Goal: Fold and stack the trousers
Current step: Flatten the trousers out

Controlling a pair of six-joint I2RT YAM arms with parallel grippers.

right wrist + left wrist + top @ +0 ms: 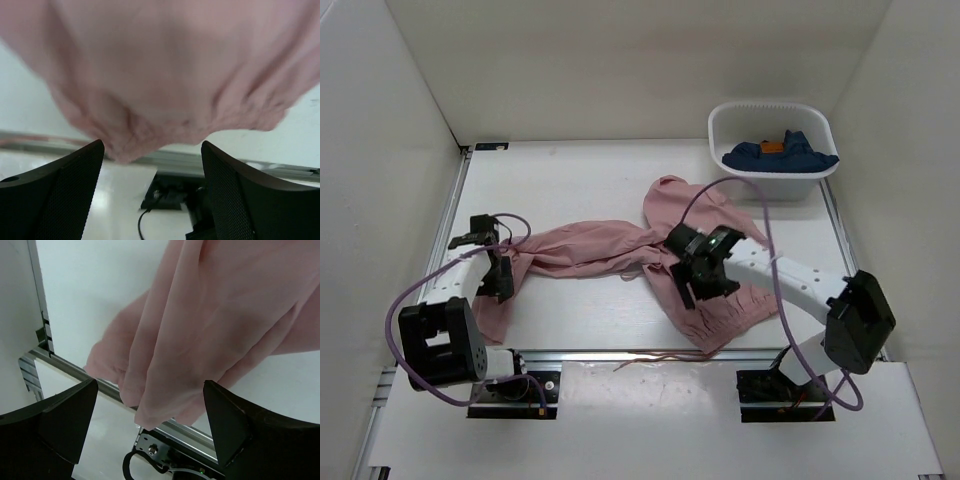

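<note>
The dusty-pink trousers (610,250) lie crumpled across the table. One leg runs left, another part reaches back to the middle, and the gathered waistband end (725,315) lies front right. My left gripper (498,272) is open over the left leg end. In the left wrist view (150,385) the pink fabric (210,315) lies just beyond the wide-apart fingers (65,415). My right gripper (698,285) is open over the waistband part. In the right wrist view (152,143) the gathered fabric (165,75) lies beyond the fingertips (230,180), not between them.
A white basket (720,125) at the back right holds a dark blue garment with an orange tag (780,155). Thin drawstrings (650,357) trail over the metal rail at the table's front edge (620,352). White walls close in the left, back and right sides.
</note>
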